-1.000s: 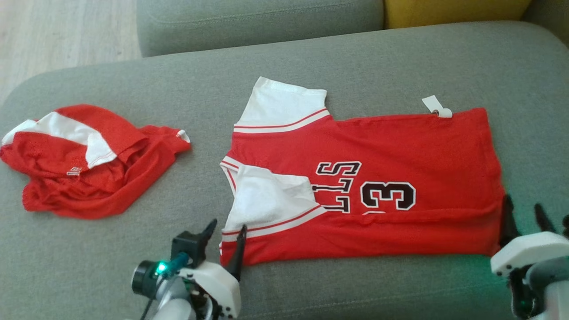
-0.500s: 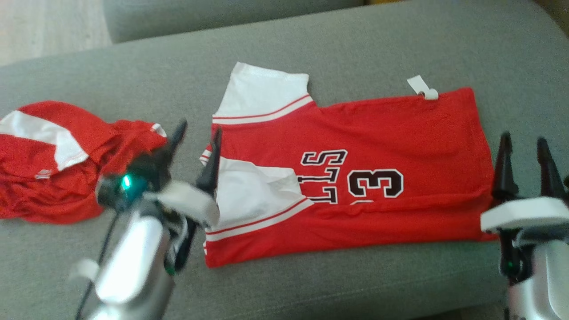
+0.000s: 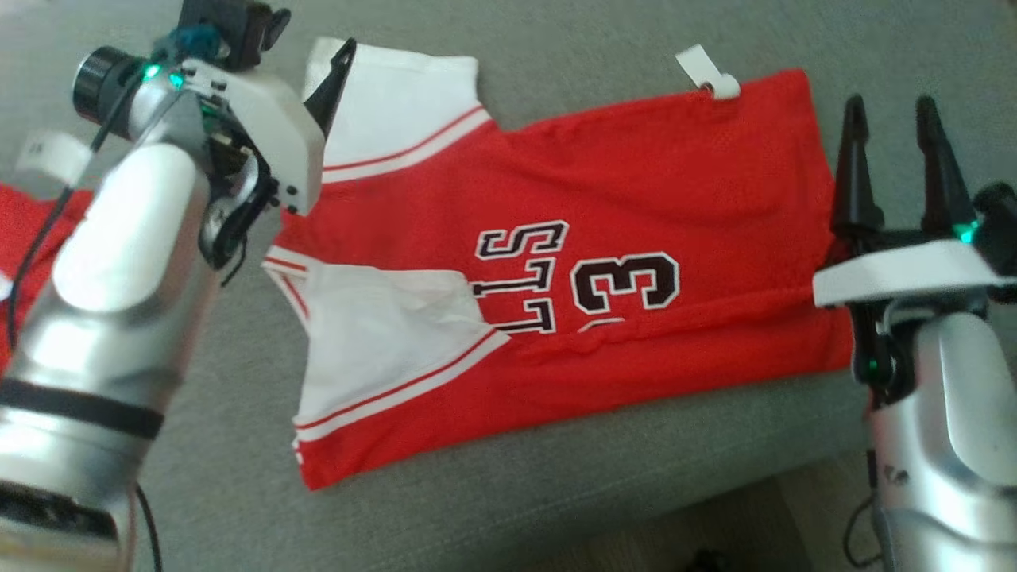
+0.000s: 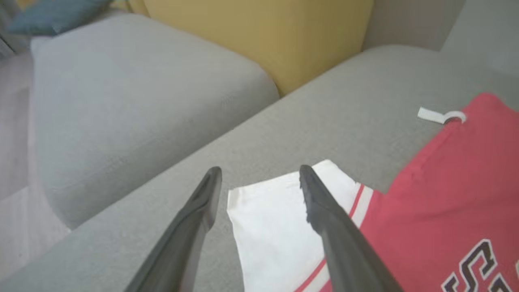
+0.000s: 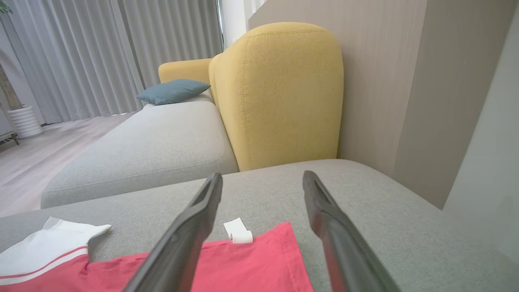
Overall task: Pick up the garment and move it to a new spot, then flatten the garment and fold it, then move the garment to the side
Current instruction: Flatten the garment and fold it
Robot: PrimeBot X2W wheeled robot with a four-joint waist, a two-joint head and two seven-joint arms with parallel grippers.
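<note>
Lying flat, red mesh jersey (image 3: 636,183)

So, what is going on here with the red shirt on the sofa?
A two-armed robot is working on a red sports jersey with white sleeves, which lies spread out on the grey fabric sofa seat. Its left pincer hovers open at the far white sleeve. Its right pincer stands open at the hem end. Neither pincer holds anything.

Grey sofa (image 3: 556,40) w/ red jersey (image 3: 636,175), 2nd garment (image 3: 16,222)
</note>
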